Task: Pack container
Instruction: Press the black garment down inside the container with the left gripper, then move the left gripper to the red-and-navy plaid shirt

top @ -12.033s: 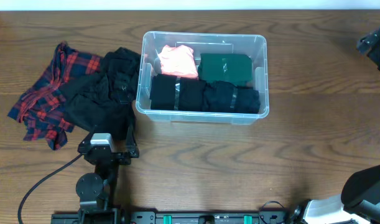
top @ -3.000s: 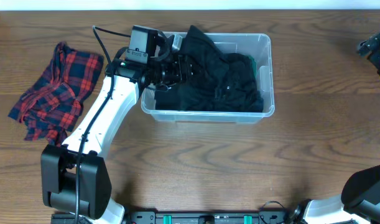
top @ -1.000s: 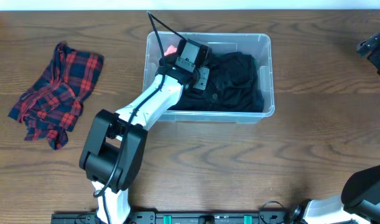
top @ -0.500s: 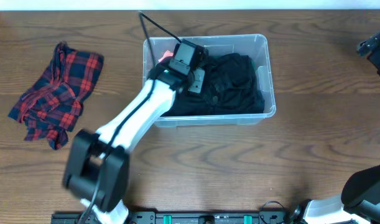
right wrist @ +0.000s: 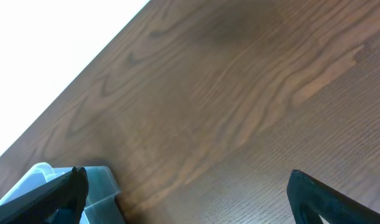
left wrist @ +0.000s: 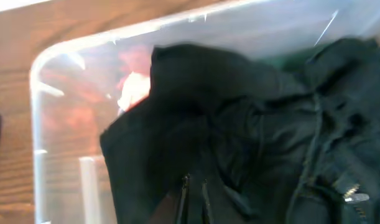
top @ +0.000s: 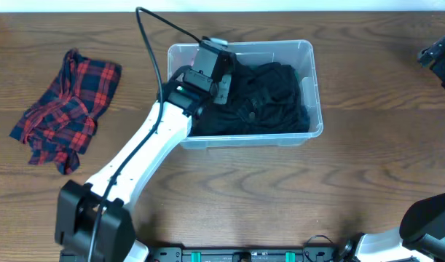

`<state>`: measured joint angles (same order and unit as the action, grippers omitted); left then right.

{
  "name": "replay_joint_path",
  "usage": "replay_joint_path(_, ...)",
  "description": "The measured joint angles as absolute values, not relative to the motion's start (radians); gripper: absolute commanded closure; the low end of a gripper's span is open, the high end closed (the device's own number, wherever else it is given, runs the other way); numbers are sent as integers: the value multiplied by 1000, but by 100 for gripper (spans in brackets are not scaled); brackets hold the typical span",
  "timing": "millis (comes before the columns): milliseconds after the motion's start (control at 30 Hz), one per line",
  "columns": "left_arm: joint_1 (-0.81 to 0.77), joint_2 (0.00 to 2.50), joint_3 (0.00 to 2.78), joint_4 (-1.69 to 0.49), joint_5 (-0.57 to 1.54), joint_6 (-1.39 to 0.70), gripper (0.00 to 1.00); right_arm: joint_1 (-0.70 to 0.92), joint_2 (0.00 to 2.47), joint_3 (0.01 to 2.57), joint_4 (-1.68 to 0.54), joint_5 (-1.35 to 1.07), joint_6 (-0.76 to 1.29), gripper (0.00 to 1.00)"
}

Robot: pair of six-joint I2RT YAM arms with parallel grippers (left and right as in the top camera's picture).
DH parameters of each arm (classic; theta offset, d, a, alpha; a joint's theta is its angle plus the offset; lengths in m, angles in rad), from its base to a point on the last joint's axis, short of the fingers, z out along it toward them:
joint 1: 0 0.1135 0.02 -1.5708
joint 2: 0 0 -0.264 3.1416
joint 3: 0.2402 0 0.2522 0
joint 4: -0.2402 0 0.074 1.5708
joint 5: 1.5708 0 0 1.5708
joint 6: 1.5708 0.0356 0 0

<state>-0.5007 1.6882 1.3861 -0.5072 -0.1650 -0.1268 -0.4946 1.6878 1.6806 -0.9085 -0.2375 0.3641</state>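
The black garment (top: 269, 98) that lay on the table (top: 280, 196) beside the plaid shirt (top: 62, 109) twelve seconds ago is now inside the container (top: 245, 140), heaped over the folded pieces that were in plain sight then. The left arm (top: 146, 156), parked at the near edge back then, now reaches out to the tub. The container sits at the far middle of the table, its long side across the overhead view, and the dark cloth fills most of it. The red-and-blue plaid shirt lies crumpled well apart to its left, on bare wood. The left arm runs diagonally from its base at the near left up to the tub's left end, a black cable (top: 146, 36) looping above it, and its wrist hides part of the tub's rear wall, just right of the left corner, from overhead. The left gripper (top: 223, 78) is over the left part of the garment with its jaws closed; whether any cloth is pinched between them cannot be told. From the left wrist, a fold of black cloth stands up near the rounded corner of the clear wall (left wrist: 59, 53), with something pink (left wrist: 132, 93) behind it. The right arm (top: 437, 52) stays at the far right edge, and the right gripper (right wrist: 186, 196) hangs over bare wood, fingers (right wrist: 62, 193) spread wide and holding nothing.
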Motion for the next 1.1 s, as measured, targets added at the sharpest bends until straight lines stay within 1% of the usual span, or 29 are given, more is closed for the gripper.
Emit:
replay_joint_path(233,-499,1799,1384,-589,-165,-188,90,-495,1688,1681,-909,-237,364,1)
replay_joint_path(400,-499,1887,1385,-584,-181,-218,90,-495,1688,1681,-908,-237,364,1)
replay_joint_path(900,-498,1887,1398,-586,-193,-236,90,-495,1688,1681,-909,-238,364,1)
replay_joint_path(967,-498,1864,1398,-590,-189,-236,88,-495,1688,1681,-909,-237,364,1)
replay_joint_path(1033,-498,1821,1397,-598,-186,-236,83,-495,1688,1681,-908,-238,364,1)
replay_joint_path(1100,-498,1755,1397,-605,-185,-233,72,-495,1688,1681,-909,-237,364,1)
